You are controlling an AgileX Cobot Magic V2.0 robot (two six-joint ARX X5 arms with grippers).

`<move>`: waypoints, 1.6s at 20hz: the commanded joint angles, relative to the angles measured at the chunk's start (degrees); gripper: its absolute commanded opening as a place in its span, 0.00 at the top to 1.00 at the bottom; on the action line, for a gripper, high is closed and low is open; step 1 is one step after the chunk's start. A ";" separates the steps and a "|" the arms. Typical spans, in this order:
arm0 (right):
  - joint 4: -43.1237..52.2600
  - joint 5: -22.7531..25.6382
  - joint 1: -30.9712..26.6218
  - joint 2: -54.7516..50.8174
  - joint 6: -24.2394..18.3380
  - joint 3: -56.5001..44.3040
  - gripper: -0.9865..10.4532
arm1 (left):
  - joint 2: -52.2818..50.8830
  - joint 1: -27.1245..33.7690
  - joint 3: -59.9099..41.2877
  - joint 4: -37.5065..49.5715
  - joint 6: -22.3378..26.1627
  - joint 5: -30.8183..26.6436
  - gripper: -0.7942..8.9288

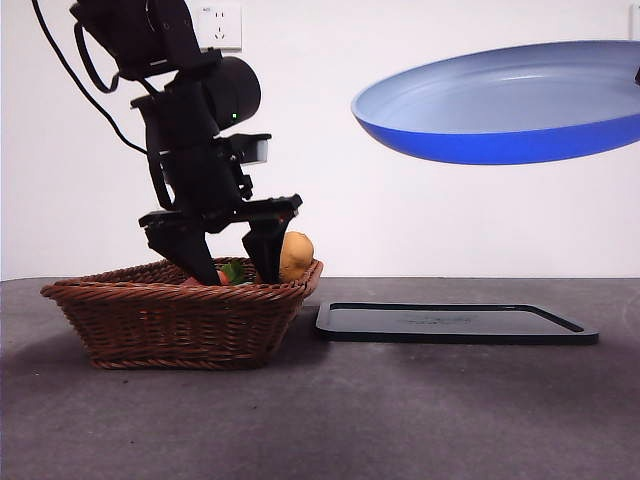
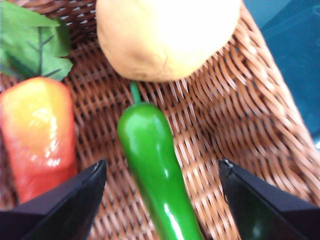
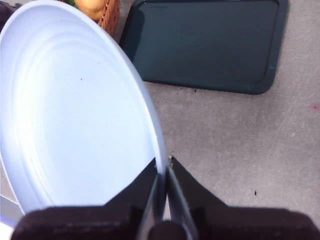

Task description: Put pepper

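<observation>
The glossy green pepper (image 2: 152, 167) lies on the floor of the wicker basket (image 2: 235, 125), between an orange-red vegetable with green leaves (image 2: 37, 135) and a tan potato (image 2: 165, 35). My left gripper (image 2: 162, 200) is open, one jaw on each side of the pepper, not touching it. In the front view this gripper (image 1: 232, 268) reaches down into the basket (image 1: 185, 315), and the pepper is hidden there. My right gripper (image 3: 164, 175) is shut on the rim of a blue plate (image 3: 75, 110), held in the air (image 1: 510, 100).
A dark flat tray (image 1: 455, 322) lies on the table right of the basket, below the raised plate; it also shows in the right wrist view (image 3: 205, 45). The potato (image 1: 296, 255) sticks up at the basket's right end.
</observation>
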 commanded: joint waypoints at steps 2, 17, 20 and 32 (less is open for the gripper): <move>0.77 -0.24 0.07 0.13 0.72 0.79 0.91 | 2.67 -0.28 1.27 0.72 -0.37 -0.26 0.52; 1.25 -0.22 0.07 0.13 -0.20 0.79 0.91 | 4.70 -0.28 1.27 1.44 -1.73 -1.36 0.73; 1.27 -0.20 0.07 0.15 -0.57 0.79 0.91 | 4.37 -0.28 1.53 1.44 -1.99 -1.27 0.75; 2.10 -0.20 0.07 3.17 -0.04 0.79 0.91 | -9.60 -0.31 1.53 -4.31 -1.86 -0.79 0.75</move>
